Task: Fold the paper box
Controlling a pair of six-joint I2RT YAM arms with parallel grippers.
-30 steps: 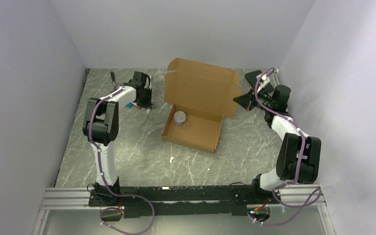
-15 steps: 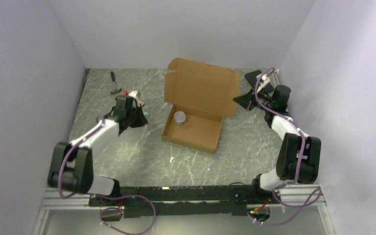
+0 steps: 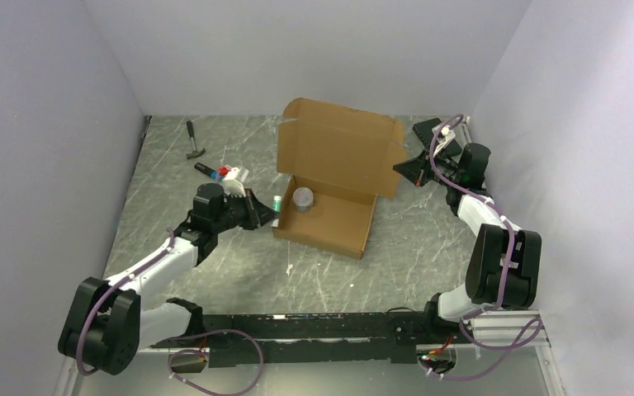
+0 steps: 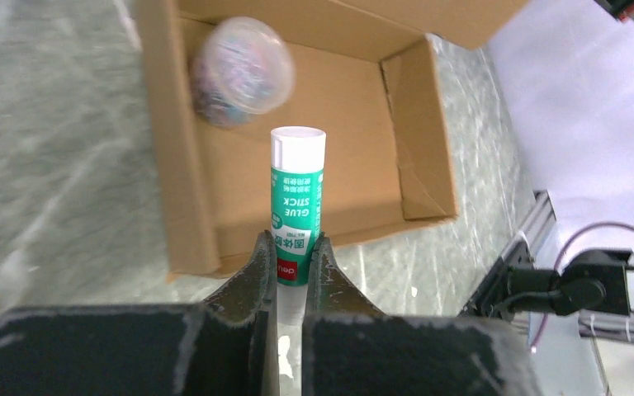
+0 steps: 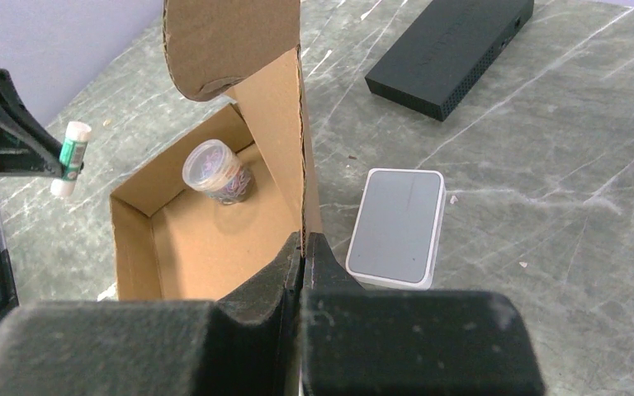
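Observation:
The paper box is a brown cardboard tray at the table's middle, with its lid standing upright at the back. A clear jar of coloured bands sits inside. My left gripper is shut on a green and white glue stick, held just outside the tray's left wall. My right gripper is shut on the lid's right edge and holds it up. It also shows in the top view.
A white case and a black slab lie right of the box. A hammer and small items lie at the back left. A white scrap lies in front of the box.
My left arm has swung from the back left down and right to the box's left wall, carrying the glue stick. The right arm and lid have not moved.

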